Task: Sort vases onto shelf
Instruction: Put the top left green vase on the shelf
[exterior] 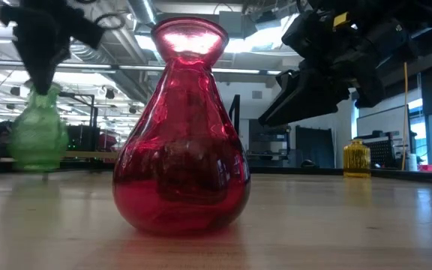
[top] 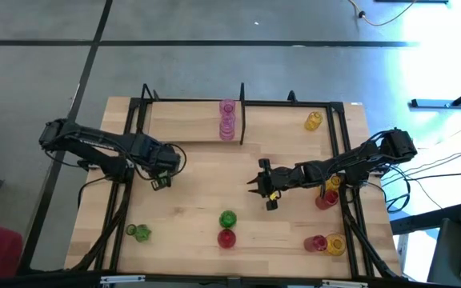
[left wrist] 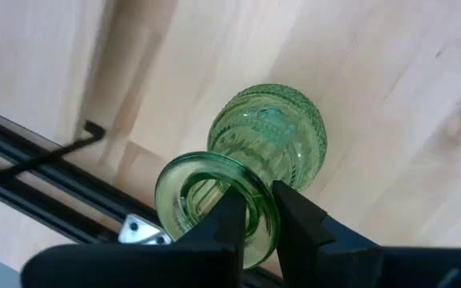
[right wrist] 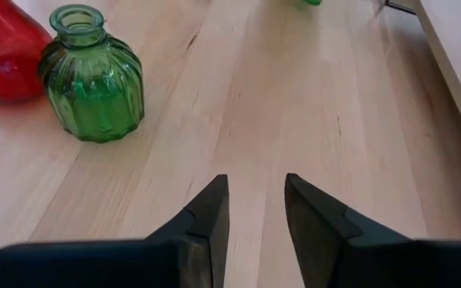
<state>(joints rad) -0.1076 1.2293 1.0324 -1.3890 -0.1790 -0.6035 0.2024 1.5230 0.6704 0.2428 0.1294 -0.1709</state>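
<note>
Left claw [left wrist: 256, 210] is clenched on the flared rim of a ribbed green glass vase [left wrist: 269, 144], one finger inside the mouth and one outside. The low view shows that vase hanging clear of the bench [top: 190, 192] beneath the claw, over the left half in front of the shelf [top: 182, 120]. Right claw [right wrist: 254, 210] hangs over mid-bench with its fingers parted on nothing I can see.

I judge the vase light, rigid, smooth and breakable. A rim pinch lets it swing, so I would move slowly and set it down upright. The narrow neck below the lip looks the safest place to hold.

On the shelf, pink vases [top: 227, 120] stand beside the black divider [top: 242, 112], and a yellow vase [top: 313, 121] sits beyond it. Remaining on the bench: a green vase [top: 227, 218] with a red vase [top: 226, 238] just beside it, another green one [top: 140, 233] at the front left, and red, pink and yellow ones at the right edge.

I can read no brand, label or writing anywhere.
</note>
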